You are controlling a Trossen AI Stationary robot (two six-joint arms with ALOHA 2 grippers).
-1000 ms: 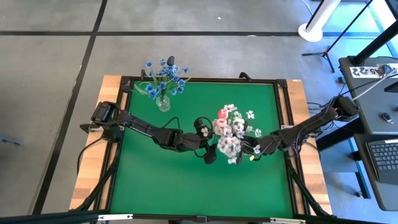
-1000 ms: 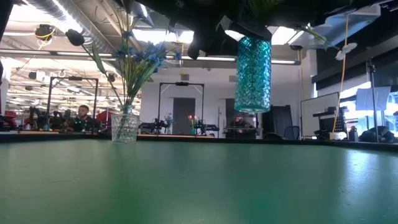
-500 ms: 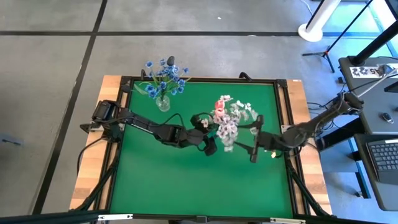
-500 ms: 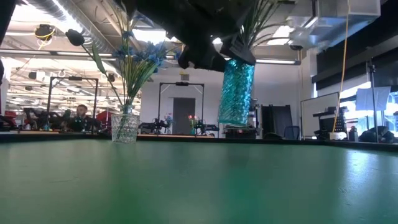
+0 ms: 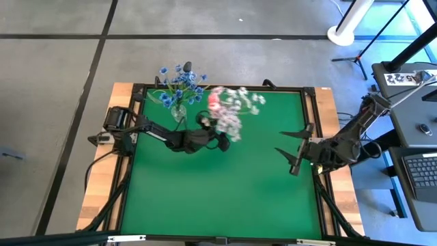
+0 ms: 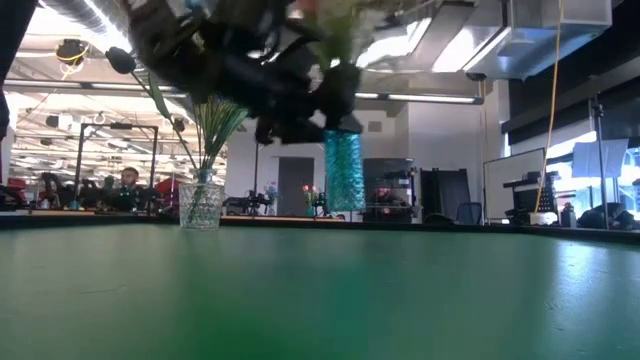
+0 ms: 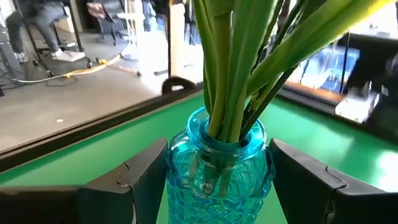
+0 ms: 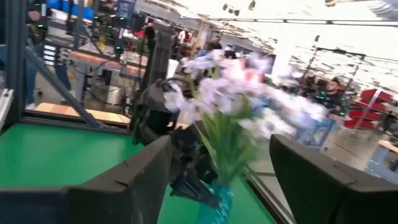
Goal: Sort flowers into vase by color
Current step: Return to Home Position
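Note:
My left gripper (image 5: 217, 139) is shut on a teal glass vase (image 6: 343, 170) that carries white blossom sprays (image 5: 232, 109) and a pink tulip (image 5: 213, 100) on green stems (image 7: 239, 68). It hangs above the table's far middle part. Close by, a clear glass vase (image 5: 179, 113) stands on its base near the far edge. It holds blue flowers (image 5: 179, 86) and a dark bud (image 5: 187, 66). My right gripper (image 5: 295, 148) is open and empty near the table's right edge, facing the bouquet (image 8: 230, 99). My left gripper pinches the teal vase's upper body (image 7: 217, 165), just below the neck, with one finger (image 7: 146, 177) on each side. The fingers come roughly level from the table's left side. The vase is upright and lifted clear of the table, and the flowers stand above the fingers.
The green table top (image 5: 225, 198) has a black raised frame (image 5: 311, 109) around it. Its near half (image 6: 320, 300) is bare. A person sits behind a desk (image 6: 128, 182) in the room beyond the far edge.
My left gripper has carried the teal vase with its flowers from the table's middle toward the far-left, close to the clear vase with blue flowers. My right gripper has drawn back from the bouquet toward the right edge.

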